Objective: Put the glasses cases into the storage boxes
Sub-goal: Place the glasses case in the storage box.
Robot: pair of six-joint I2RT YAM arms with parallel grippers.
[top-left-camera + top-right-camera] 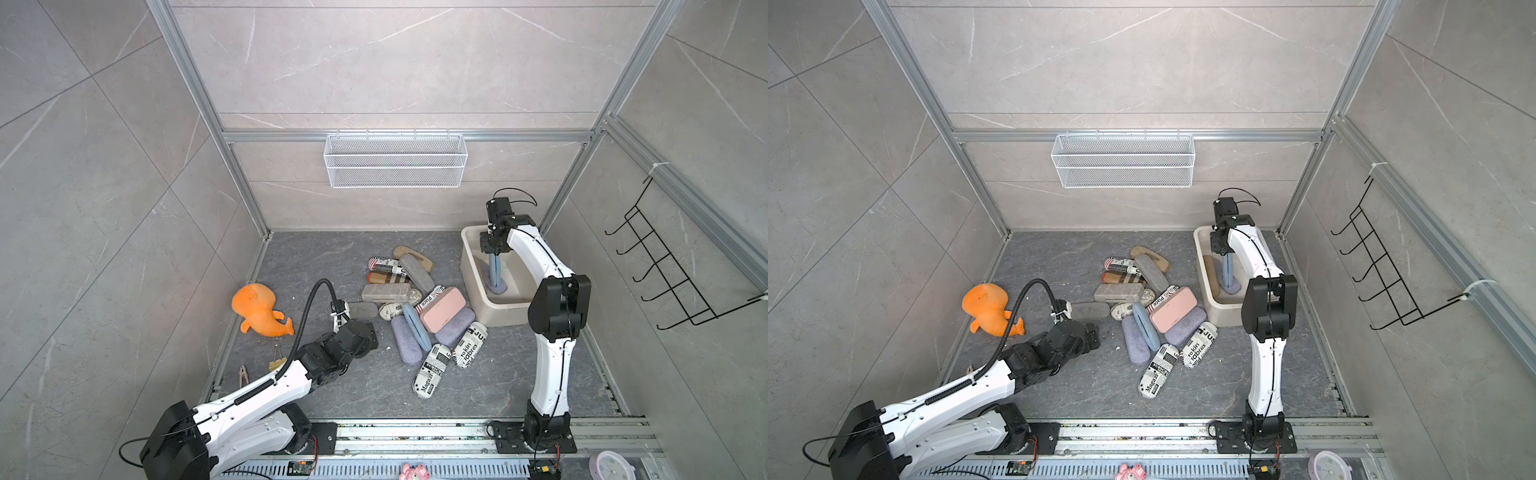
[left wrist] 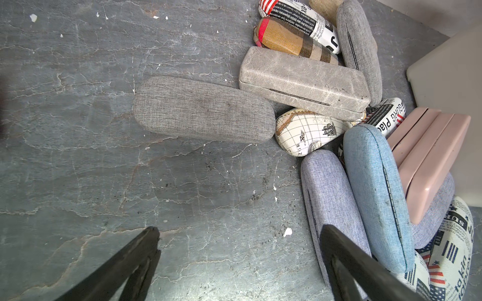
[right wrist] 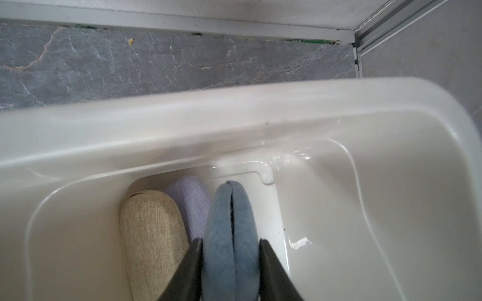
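Observation:
The cream storage box point(image 1: 473, 266) stands at the back right of the floor. My right gripper point(image 3: 230, 241) reaches down into it, shut on a blue glasses case point(image 3: 230, 213) held on end. Beside that case, a tan case point(image 3: 152, 229) and a lilac case point(image 3: 190, 198) lie in the box. Several more glasses cases point(image 1: 415, 307) lie piled mid-floor. My left gripper point(image 2: 238, 229) hangs open over bare floor at the pile's left edge. One of its fingers stands in front of a lilac case point(image 2: 326, 187). A grey case point(image 2: 203, 109) lies ahead of it.
An orange plush toy point(image 1: 257, 309) lies at the left of the floor, a clothes peg point(image 1: 244, 376) nearer the front. A white wire mesh basket point(image 1: 395, 160) hangs on the back wall. A black hook rack point(image 1: 665, 270) hangs on the right wall.

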